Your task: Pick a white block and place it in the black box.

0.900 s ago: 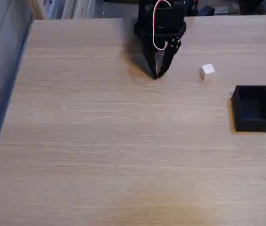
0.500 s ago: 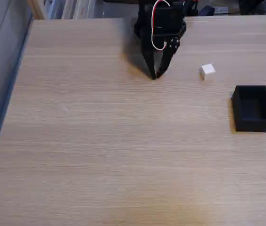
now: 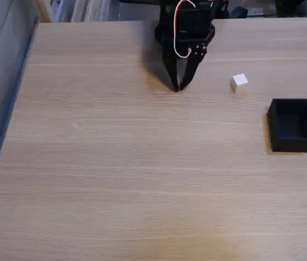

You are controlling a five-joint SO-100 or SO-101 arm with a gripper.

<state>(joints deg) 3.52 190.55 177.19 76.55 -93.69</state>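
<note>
Fixed view, near to far. Nearest the camera is only the bare wooden table [image 3: 115, 179], light grain, w/ a grey-blue strip along its left edge.

Further in, on the right side, the black box [image 3: 290, 124] stands upright on the table, open top facing up, inside dark; I cannot tell if smth lies in it.

Behind it and a bit to the left sits the white block [image 3: 239, 81], alone on the wood, near the box but apart from it, nothing touching it.

Left of the block, well apart from it, is my gripper [image 3: 178, 87]. It points down toward the table, the two black fingers come together at the tips so the jaws look clenched, w/ nothing between them. If the tips touch the wood or hang just above, I cannot tell; there is a dark shadow at the left of them.

Above the fingers is my black arm body w/ a white-red cable [image 3: 182, 32] looping on the front. At the far table edge, blurry things in the background, too unclear to name.
</note>
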